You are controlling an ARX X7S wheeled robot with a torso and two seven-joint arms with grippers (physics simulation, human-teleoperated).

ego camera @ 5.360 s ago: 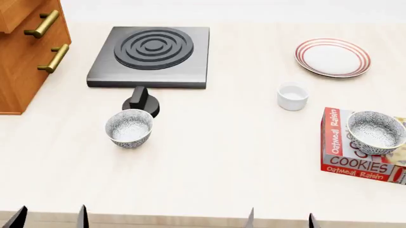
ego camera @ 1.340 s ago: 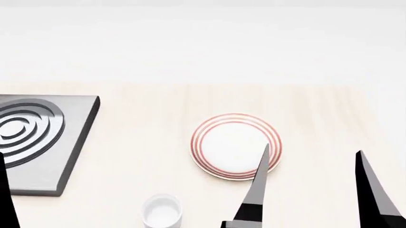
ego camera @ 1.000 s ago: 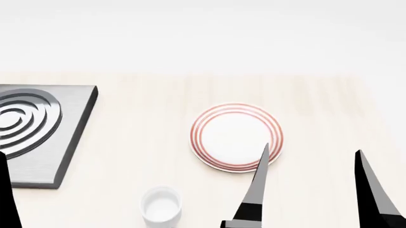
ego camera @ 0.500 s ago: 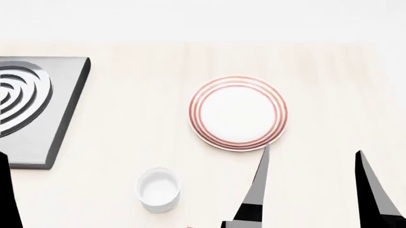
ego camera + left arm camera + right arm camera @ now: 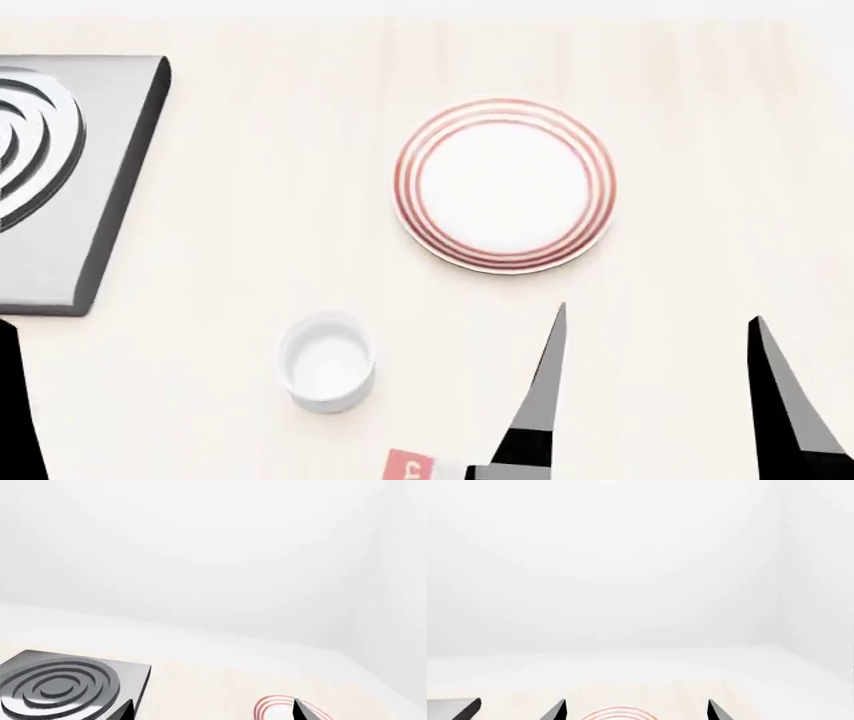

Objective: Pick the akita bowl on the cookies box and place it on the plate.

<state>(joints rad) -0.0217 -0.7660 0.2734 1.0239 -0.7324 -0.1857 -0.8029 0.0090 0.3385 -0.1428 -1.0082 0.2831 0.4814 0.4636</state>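
The plate (image 5: pixel 505 185), white with red rings, lies on the pale counter ahead of my right gripper (image 5: pixel 657 315). That gripper is open and holds nothing. Its wrist view shows the plate's far rim (image 5: pixel 620 713) low between the two tips of the right gripper (image 5: pixel 635 710). A red corner of the cookies box (image 5: pixel 411 466) peeks in at the head view's bottom edge. The akita bowl is out of view. My left gripper (image 5: pixel 213 711) is open and empty, with the plate (image 5: pixel 277 707) by one tip. One of its fingers (image 5: pixel 11 400) shows at the head view's left edge.
A small plain white cup (image 5: pixel 327 360) stands on the counter near-left of the plate. A grey stove block (image 5: pixel 60 180) with dark rings takes up the left side, and the stove (image 5: pixel 60 690) also shows in the left wrist view. A white wall lies behind the counter.
The head view has swung down: plate, cup and stove have slid up the picture, and the box's red corner has come in at the bottom. Both grippers keep their place in the view.
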